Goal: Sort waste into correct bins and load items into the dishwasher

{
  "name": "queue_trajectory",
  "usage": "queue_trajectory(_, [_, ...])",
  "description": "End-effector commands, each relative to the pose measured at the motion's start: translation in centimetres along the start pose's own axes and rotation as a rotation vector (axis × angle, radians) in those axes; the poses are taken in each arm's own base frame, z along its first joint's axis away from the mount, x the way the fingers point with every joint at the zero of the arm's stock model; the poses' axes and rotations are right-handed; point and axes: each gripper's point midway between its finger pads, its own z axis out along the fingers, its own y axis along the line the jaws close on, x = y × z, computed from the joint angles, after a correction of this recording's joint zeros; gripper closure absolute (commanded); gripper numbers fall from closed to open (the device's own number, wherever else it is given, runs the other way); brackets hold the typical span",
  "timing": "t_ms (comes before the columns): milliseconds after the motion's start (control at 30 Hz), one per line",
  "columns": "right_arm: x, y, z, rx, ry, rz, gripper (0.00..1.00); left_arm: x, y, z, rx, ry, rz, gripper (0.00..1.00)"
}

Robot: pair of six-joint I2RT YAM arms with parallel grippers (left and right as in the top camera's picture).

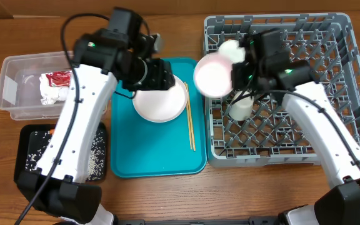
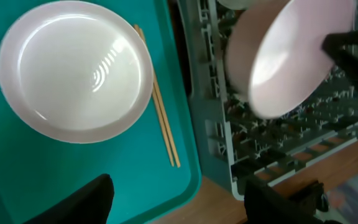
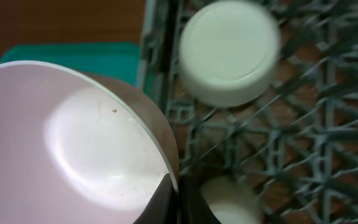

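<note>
Wooden chopsticks (image 1: 190,122) lengthwise, near-to-far, beside white plate (image 1: 160,100)

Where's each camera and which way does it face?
Overhead: above table, facing down; both arms, teal tray, rack.
Left wrist: over tray, looking down at white plate, chopsticks; own fingers at bottom.
Right wrist: at rack edge, close on gripped pink bowl; own finger at bottom.
Shared: pink bowl in all three.
</note>
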Motion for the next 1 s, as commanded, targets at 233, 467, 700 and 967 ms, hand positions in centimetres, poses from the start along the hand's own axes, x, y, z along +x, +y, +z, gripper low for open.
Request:
queue_trajectory(233, [-7.1,-13.4,-5.5,0.626,-0.217,-0.202,0.96,-0.2,0.8,-0.9,-0.052,-0.024,0.025,0.00])
queue_trajectory(467, [-11.6,-16.4,-10.7,0.956,-0.373,-0.258,0.96,-0.2,0.9,-0.9,-0.053,-0.024,0.024,0.00])
queue_trajectory(700, [-11.1,-17.4,-9.3,1.049,-0.189,-0.495,0.96,-0.2,0.9,-0.9,-0.053,-0.025,0.024,0.00])
queue_trajectory(967, [-11.0,-18.6,-8.0,1.139,-0.062,-0.624,0.96,-0.2,0.8,-0.9,-0.052,-0.024,0.025,0.00])
